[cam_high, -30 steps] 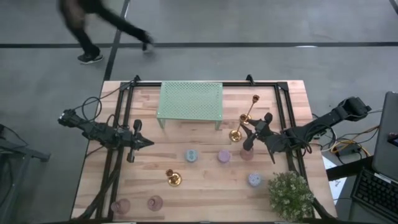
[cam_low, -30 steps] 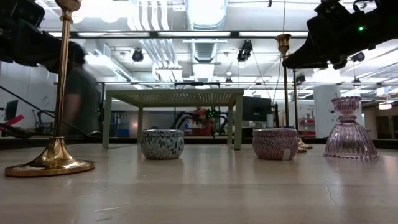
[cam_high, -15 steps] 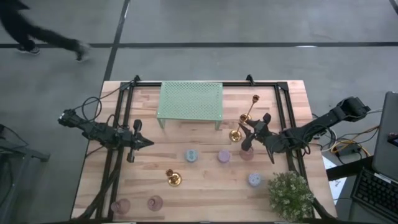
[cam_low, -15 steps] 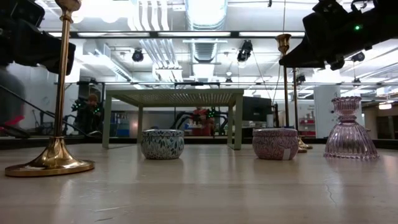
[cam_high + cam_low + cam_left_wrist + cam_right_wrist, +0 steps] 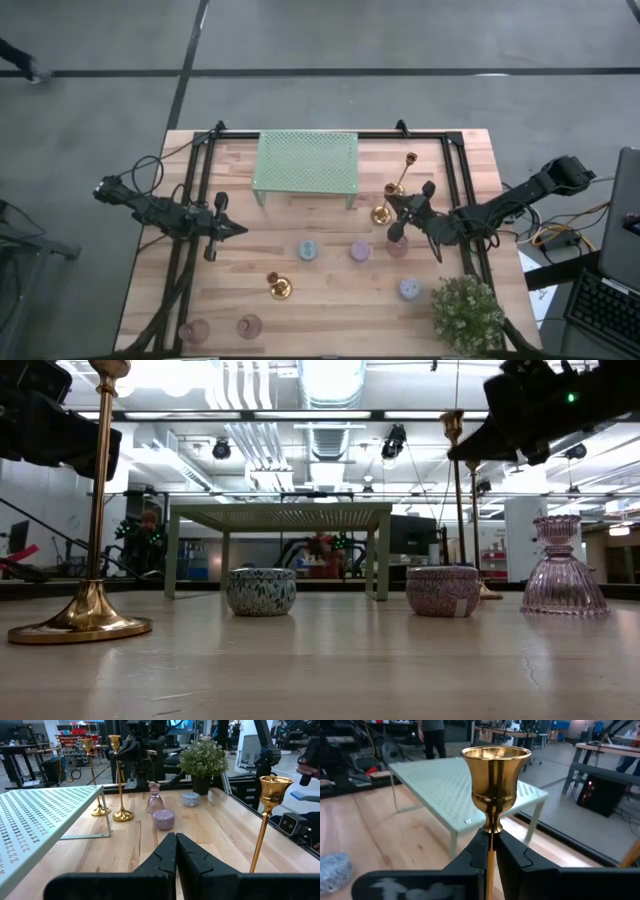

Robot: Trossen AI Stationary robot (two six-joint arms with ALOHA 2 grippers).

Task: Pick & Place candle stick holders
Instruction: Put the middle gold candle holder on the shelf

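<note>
My right gripper (image 5: 393, 207) is shut on a tall gold candlestick (image 5: 118, 775) at the table's right, just right of the mint rack (image 5: 306, 162). Its cup fills the right wrist view (image 5: 495, 770). A second gold candlestick (image 5: 404, 172) stands close behind it. My left gripper (image 5: 240, 231) is shut and empty over the table's left half. A third gold candlestick (image 5: 279, 288) stands near the front. A blue round holder (image 5: 307, 250), a lilac one (image 5: 360, 251) and a pink glass one (image 5: 397, 246) stand in a row mid-table. My right gripper pinches the candlestick's thin stem (image 5: 491, 834) just under the cup between its two fingers (image 5: 470, 855). The fingers come roughly level from the table's right and lie across the stem. The candlestick stands upright; I cannot tell whether its base (image 5: 122, 815) is on the table.
A bushy potted plant (image 5: 467, 312) stands at the front right, with another round holder (image 5: 410, 289) beside it. Two pink glass holders (image 5: 193, 330) (image 5: 249, 325) stand at the front left. Black frame rails run along the table's sides and far edge.
My right gripper has edged a little toward the table's left with the candlestick, whose cup sits slightly higher and further left in the low view. A person beyond the far edge has walked off to the left.
</note>
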